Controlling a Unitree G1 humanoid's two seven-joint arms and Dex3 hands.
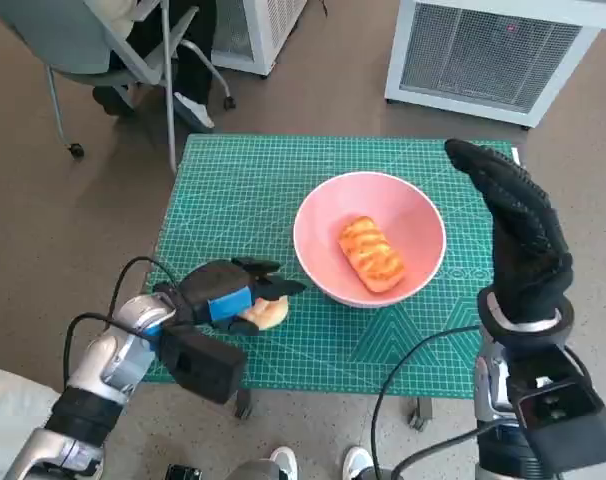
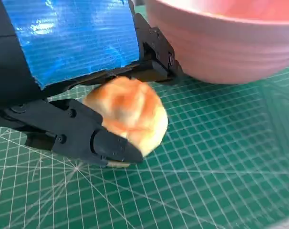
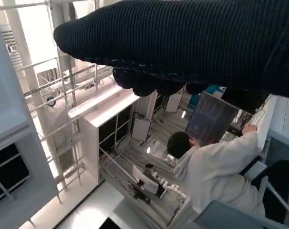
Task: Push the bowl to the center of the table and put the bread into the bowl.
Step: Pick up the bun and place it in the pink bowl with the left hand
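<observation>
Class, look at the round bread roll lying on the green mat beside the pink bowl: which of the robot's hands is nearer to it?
Left. The left hand is right at the roll, its fingers around it. The right hand is raised on the far side of the bowl, well apart from it.

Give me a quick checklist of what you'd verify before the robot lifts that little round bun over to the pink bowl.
1. Left hand around the small round golden bun: ok, fingers either side.
2. Bun off the green cutting mat: not ok, it sits on the mat.
3. Pink round bowl near the table's centre: ok.
4. Room in the bowl: ok, only a glazed oblong bread lies inside.
5. Right hand in its black knitted glove clear of the path: ok, raised beside the bowl.
6. Grip firmness: cannot tell.
</observation>
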